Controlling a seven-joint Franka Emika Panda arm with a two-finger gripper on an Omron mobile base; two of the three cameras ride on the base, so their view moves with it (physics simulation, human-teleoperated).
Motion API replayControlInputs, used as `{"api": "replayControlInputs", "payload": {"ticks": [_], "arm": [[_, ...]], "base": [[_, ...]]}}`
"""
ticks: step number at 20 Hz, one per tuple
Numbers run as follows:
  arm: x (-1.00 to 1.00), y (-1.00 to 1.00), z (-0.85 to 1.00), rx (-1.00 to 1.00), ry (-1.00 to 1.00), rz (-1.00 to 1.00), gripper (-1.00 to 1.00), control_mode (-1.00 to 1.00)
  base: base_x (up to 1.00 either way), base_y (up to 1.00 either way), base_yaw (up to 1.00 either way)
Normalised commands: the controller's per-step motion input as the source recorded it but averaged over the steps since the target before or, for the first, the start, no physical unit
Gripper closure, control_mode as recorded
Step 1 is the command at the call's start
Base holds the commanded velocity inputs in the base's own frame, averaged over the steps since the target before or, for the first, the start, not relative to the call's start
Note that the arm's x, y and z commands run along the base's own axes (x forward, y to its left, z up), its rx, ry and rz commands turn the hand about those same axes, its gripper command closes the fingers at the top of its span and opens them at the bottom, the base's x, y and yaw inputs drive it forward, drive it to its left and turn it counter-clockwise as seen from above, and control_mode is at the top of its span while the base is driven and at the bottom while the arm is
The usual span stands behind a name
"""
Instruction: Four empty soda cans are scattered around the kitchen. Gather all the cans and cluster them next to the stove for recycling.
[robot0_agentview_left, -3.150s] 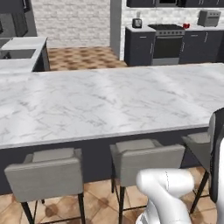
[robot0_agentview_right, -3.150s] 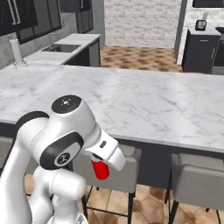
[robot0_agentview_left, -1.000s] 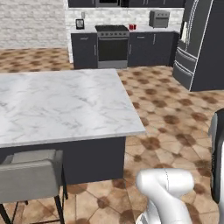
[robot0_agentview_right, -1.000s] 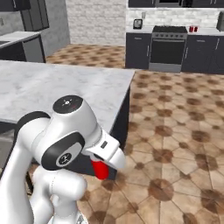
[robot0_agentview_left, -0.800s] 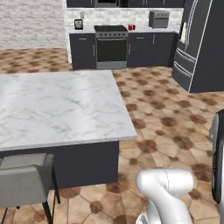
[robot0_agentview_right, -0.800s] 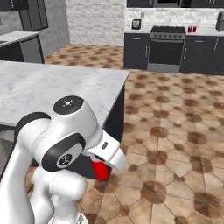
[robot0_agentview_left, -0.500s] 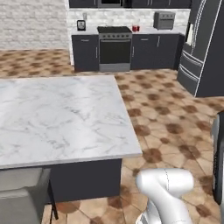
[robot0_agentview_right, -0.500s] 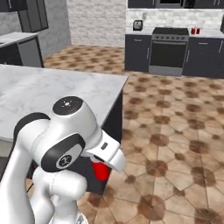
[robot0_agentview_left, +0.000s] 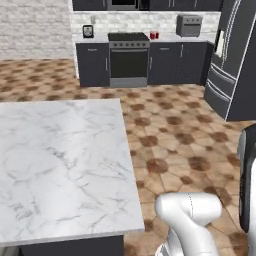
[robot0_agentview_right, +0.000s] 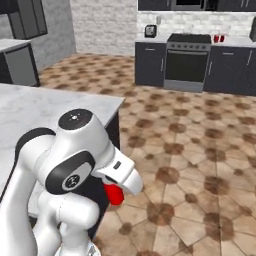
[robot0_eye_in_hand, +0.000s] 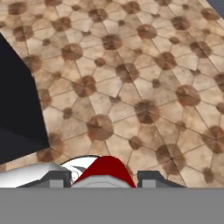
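My gripper (robot0_eye_in_hand: 106, 177) is shut on a red soda can (robot0_eye_in_hand: 107, 169), which sits between the two dark fingertips (robot0_eye_in_hand: 59, 177) above the tiled floor. In the right base view the same can (robot0_agentview_right: 114, 194) hangs under the folded white hand, beside the island's corner. The black stove (robot0_agentview_left: 128, 55) stands against the far wall, also seen in the right base view (robot0_agentview_right: 187, 57). On the counter just right of it stand two small red soda cans (robot0_agentview_left: 154, 35), close together (robot0_agentview_right: 218, 38).
A marble-topped island (robot0_agentview_left: 60, 165) lies at my left, its corner close to the arm (robot0_agentview_right: 107, 106). A dark fridge (robot0_agentview_left: 235, 60) stands at the right. A toaster (robot0_agentview_left: 189, 25) sits on the far counter. Open tiled floor (robot0_agentview_left: 170, 125) runs toward the stove.
The whole picture has shifted: the base has moved, and the stove stands larger and more central. The island's stools have gone out of view. The can stays in the shut gripper.
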Motion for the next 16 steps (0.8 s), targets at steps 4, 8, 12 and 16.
{"api": "replayControlInputs", "payload": {"ticks": [4,8,12,16], "arm": [[0.0,0.0,0.0,0.0,0.0,0.0,1.0,1.0],[0.0,0.0,0.0,0.0,0.0,0.0,1.0,1.0],[0.0,0.0,0.0,0.0,0.0,0.0,1.0,1.0],[0.0,0.0,0.0,0.0,0.0,0.0,1.0,1.0]], "base": [[0.6,-0.9,0.02],[0.76,-0.57,0.04],[0.8,-0.48,0.06],[0.84,-0.24,0.07]]}}
